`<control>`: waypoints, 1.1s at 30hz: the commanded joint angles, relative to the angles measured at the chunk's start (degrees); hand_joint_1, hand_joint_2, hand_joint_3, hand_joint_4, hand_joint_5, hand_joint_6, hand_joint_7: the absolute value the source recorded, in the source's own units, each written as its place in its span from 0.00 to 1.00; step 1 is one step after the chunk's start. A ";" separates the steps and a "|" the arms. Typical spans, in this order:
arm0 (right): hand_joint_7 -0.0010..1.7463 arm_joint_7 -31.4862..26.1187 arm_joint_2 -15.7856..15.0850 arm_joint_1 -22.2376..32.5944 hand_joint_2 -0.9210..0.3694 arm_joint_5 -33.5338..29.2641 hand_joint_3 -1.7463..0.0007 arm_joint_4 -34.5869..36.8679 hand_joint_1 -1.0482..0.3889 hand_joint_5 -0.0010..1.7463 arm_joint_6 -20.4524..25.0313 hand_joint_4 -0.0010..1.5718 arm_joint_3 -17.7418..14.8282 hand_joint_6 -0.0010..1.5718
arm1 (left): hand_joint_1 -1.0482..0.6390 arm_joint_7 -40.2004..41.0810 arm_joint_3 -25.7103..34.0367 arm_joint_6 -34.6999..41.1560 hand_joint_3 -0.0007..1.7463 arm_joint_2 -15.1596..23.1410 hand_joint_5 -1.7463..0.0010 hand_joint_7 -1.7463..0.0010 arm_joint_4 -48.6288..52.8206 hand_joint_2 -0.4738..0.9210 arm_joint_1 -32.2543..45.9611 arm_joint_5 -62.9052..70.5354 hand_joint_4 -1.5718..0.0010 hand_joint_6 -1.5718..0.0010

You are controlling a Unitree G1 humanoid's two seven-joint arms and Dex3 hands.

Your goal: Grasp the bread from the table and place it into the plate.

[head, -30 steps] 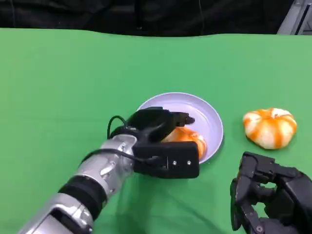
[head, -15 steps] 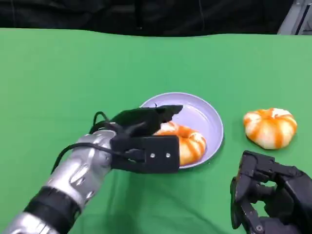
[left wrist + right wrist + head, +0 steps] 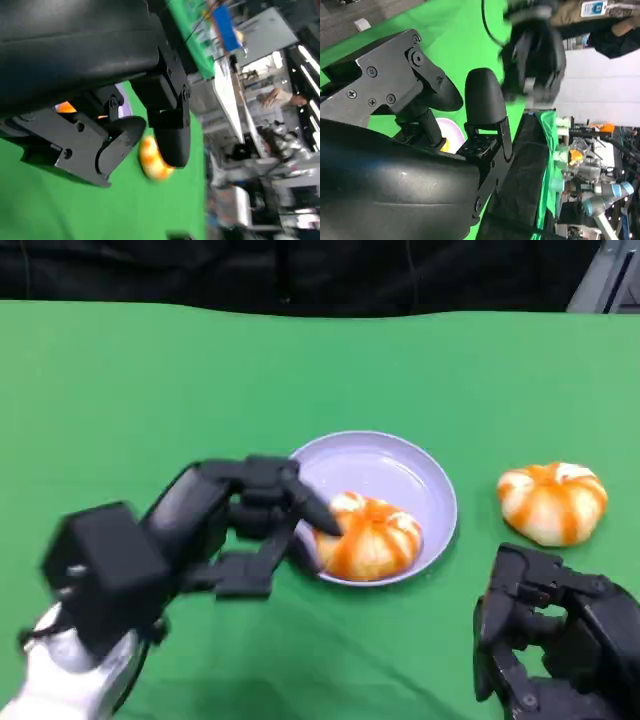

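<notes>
Now the left hand (image 3: pixel 235 525), fingers apart and empty, has drawn back left of the plate (image 3: pixel 400 470), leaving the bread (image 3: pixel 370 537) delivered inside it.

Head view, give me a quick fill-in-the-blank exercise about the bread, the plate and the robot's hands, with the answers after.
1. One bread lies in the ____ plate.
2. The second bread sits on the green ____, to the plate's right.
3. The left hand holds ____.
4. The right hand is at the picture's lower ____.

Missing words: purple; table; nothing; right
</notes>
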 commanded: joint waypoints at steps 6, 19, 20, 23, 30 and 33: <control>0.91 0.82 -0.64 -1.58 0.32 0.48 0.25 2.94 0.70 1.00 -1.58 0.54 -2.12 0.47 | 0.61 -4.01 14.22 18.46 0.64 3.92 0.00 0.03 -14.45 0.79 18.72 -30.36 0.34 0.43; 0.91 2.80 -0.93 -2.01 0.29 0.46 0.27 5.66 0.72 1.00 -3.94 0.54 -4.16 0.47 | 0.59 -6.18 12.40 12.37 0.59 -0.12 0.00 0.00 -12.48 0.83 28.41 -29.10 0.34 0.47; 0.91 2.93 -1.02 -1.88 0.29 0.72 0.27 5.35 0.72 1.00 -3.66 0.54 -4.24 0.47 | 0.59 -5.94 12.45 12.66 0.60 -0.04 0.00 0.00 -12.15 0.83 28.22 -29.22 0.34 0.47; 0.92 2.99 -1.33 -1.65 0.29 0.70 0.27 4.44 0.71 1.00 -3.38 0.54 -4.64 0.46 | 0.58 -5.87 12.99 12.71 0.58 0.24 0.00 0.00 -10.25 0.83 26.98 -29.22 0.36 0.49; 0.93 2.65 -1.49 -1.86 0.27 0.90 0.28 3.30 0.72 1.00 -1.50 0.54 -5.01 0.45 | 0.60 -5.17 13.86 12.50 0.59 -0.06 0.00 0.00 -8.67 0.82 25.68 -28.93 0.37 0.50; 0.94 3.07 -1.30 -2.01 0.27 1.20 0.28 3.80 0.72 1.00 -2.10 0.54 -5.15 0.45 | 0.62 -4.53 14.53 13.37 0.63 0.14 0.00 0.00 -8.77 0.81 25.27 -29.58 0.36 0.50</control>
